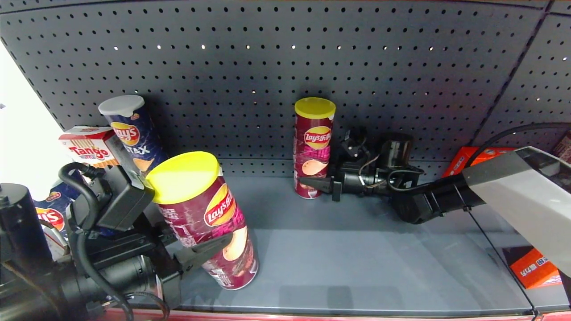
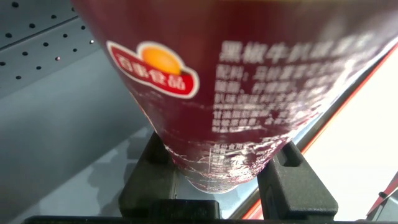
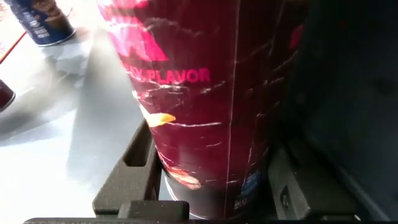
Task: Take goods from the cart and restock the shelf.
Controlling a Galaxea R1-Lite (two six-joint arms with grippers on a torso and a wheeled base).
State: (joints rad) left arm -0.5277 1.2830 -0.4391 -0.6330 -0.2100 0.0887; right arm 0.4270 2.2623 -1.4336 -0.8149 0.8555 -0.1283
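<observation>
The left gripper [image 2: 217, 168] is clamped on 1 tilted can [image 1: 200, 214] at the lower left of the head view. The can's long axis leans up-left, and its base, down-right, seemingly just touches the shelf [image 1: 357, 249] near the front edge. At centre, by the back panel [image 1: 267, 67], the right gripper [image 1: 310, 185] looks closed on 1 upright can [image 1: 313, 133].

The left arm [image 1: 111, 209] hides the lower half of the blue can [image 1: 131, 133] at frame left. The right arm [image 1: 513, 187] cuts off the orange box [image 1: 533, 267], lower right. The near can [image 2: 236, 93] and far can [image 3: 199, 93] lose their tops at the upper edge of the wrist views.
</observation>
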